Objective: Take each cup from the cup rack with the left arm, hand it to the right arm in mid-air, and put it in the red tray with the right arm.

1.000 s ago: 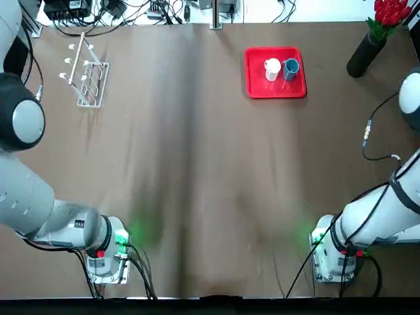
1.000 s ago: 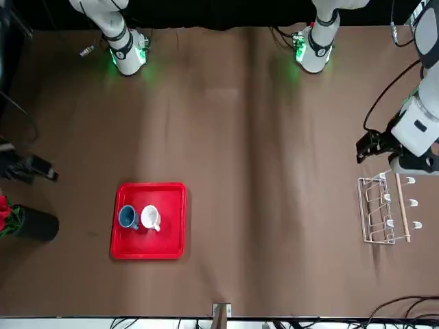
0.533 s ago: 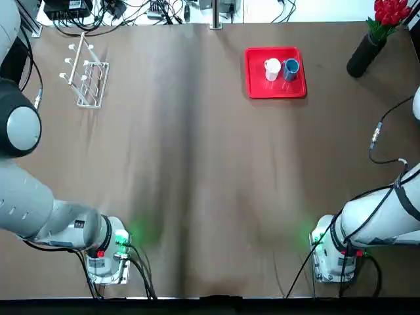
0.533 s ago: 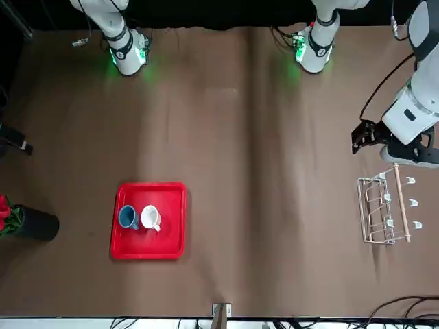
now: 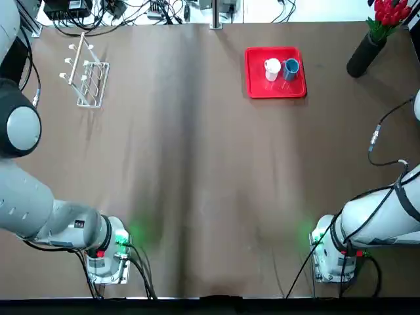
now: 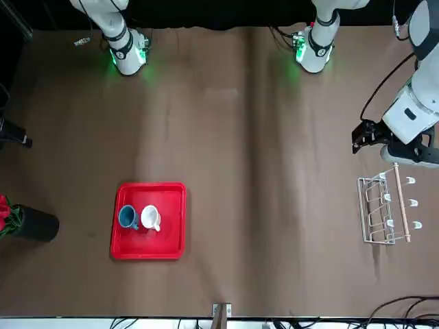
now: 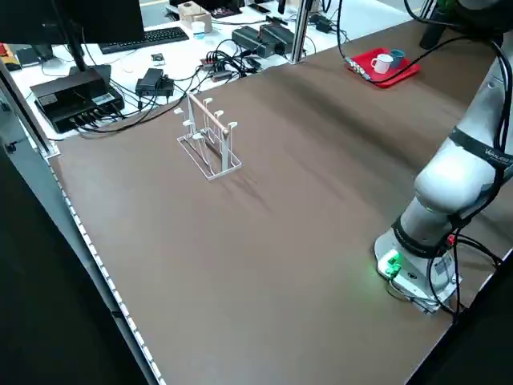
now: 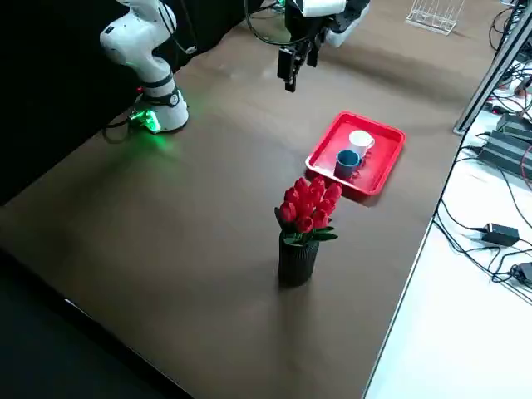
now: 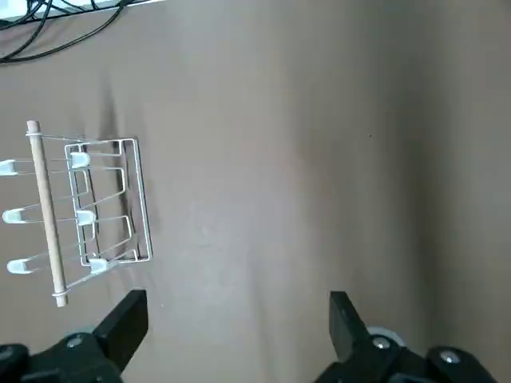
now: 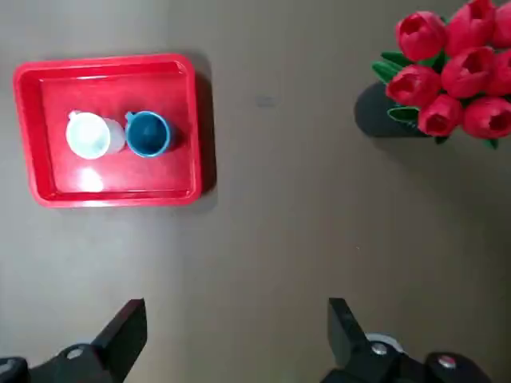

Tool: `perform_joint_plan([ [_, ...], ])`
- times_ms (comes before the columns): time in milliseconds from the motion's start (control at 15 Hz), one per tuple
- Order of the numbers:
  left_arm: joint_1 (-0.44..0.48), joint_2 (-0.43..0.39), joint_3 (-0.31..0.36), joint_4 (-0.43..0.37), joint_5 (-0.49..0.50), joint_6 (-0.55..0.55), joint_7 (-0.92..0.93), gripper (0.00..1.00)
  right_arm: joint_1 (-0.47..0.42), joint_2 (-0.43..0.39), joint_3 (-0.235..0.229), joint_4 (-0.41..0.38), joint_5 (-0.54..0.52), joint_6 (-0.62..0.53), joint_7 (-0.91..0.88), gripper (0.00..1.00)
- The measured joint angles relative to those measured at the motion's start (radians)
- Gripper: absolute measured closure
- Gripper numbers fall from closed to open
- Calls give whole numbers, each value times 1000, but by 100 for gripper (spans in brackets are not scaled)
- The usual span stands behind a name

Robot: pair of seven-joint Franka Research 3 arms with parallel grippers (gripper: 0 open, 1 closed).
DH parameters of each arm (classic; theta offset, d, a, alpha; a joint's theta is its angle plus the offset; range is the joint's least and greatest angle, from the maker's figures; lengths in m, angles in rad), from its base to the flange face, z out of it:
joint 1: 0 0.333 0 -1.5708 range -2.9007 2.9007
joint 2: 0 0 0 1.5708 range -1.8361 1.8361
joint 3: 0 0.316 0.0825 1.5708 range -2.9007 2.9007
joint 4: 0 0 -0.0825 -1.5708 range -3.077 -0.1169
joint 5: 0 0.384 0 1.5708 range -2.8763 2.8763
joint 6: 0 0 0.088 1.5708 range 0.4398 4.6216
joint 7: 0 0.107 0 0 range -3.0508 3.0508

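Beyond my right claw (image 10: 238, 307), on the side away from the arm bases and over toward the left arm, lies the red tray (image 5: 256, 90), flat on the table (image 5: 197, 164). Both cups are inside its rim: the white cup (image 10: 89, 136) on the left arm's side, the blue cup (image 10: 149, 134) right beside it. They stand upright with their mouths up; whether they touch each other, I can't tell. The right claw hangs above the table with its fingers spread wide and only bare tabletop showing between them. Also out ahead of that claw, on the far side of the tray from the rack (image 9: 142, 199), the black vase (image 5: 365, 56) holds a bunch of red flowers (image 5: 392, 12).

My left claw (image 9: 238, 307) is wide too, its two black fingers well apart with tabletop between them. It hangs over the other side of the table, near the rack. The rack sits just past it, away from the bases, with its pale rod (image 9: 49, 215) slanting along the wire frame and its white-tipped pegs (image 9: 16, 215) sticking out.
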Motion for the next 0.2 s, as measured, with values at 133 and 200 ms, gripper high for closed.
perform_joint_plan([
  [133,0,0,0,3,0,0,0,0,5,0,5,-2,-8,-1,29,0],
  [200,0,0,0,4,0,0,0,0,7,0,8,-3,-8,-1,35,0],
])
